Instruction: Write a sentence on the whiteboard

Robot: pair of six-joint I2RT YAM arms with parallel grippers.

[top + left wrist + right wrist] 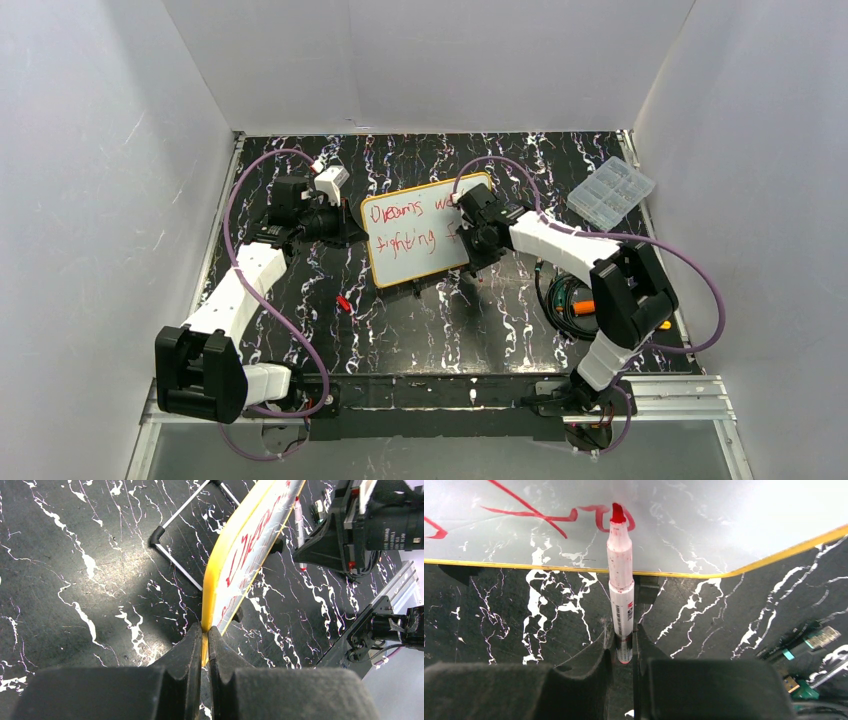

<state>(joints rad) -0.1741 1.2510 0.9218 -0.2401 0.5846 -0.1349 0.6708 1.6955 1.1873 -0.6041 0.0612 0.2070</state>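
The whiteboard (420, 262) stands tilted on its wire stand mid-table, orange-yellow framed. The sentence (400, 213) runs across it in two lines of red handwriting, its right end hidden behind the right arm. My left gripper (352, 230) is shut on the board's left frame edge; in the left wrist view its jaws (204, 645) pinch the yellow rim of the whiteboard (235, 555). My right gripper (625, 640) is shut on a red marker (620, 580). The marker's tip rests against the whiteboard (724, 525) at the end of a red stroke.
A clear plastic compartment box (611, 191) lies at the back right. A small red cap (343, 302) sits on the black marbled table in front of the board. Cables and tools (572, 300) are piled near the right arm. White walls enclose three sides.
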